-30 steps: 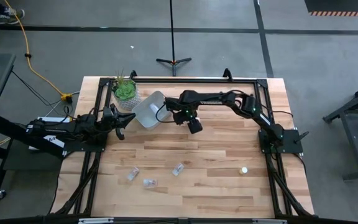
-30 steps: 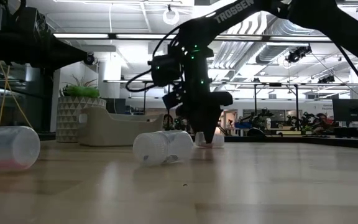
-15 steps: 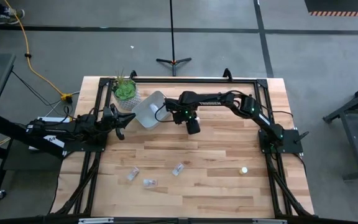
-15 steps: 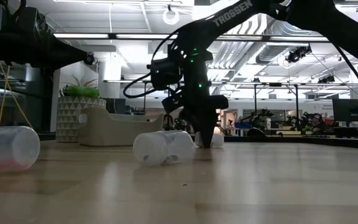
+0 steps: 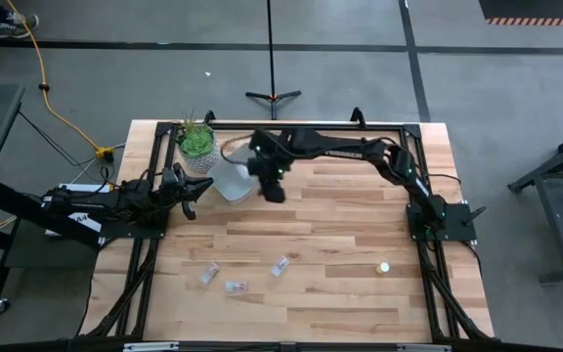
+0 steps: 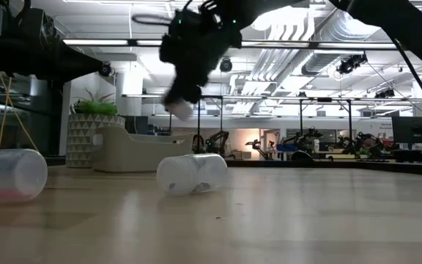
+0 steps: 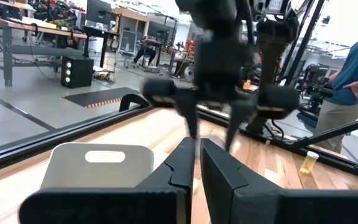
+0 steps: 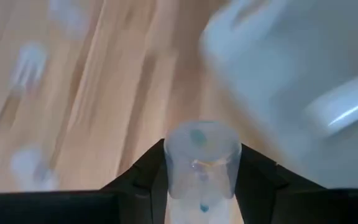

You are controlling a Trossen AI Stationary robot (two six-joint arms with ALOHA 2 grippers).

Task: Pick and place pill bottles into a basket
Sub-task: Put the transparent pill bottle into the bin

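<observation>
Wooden table (image 5: pixel 340 293), right end effector (image 8: pixel 202 186) gripping pill bottle (image 8: pixel 202 163) beside basket (image 5: pixel 231 178), left end effector (image 7: pixel 194 171) closed.

Light wooden plank table (image 5: pixel 340 293) with black metal frame along its edges is seen filling the centre of the high view. Small pale grey-white rectangular basket (image 5: pixel 231 176) is set on it at upper left, just beside a green plant in a pale patterned pot (image 5: pixel 196 145) at the upper-left corner. Three small clear pill bottles lie on their sides at lower left: (image 5: pixel 208 273), (image 5: pixel 235 287), (image 5: pixel 281 265). One yellowish white-capped bottle (image 5: pixel 383 266) is placed well apart, lower right.
</observation>
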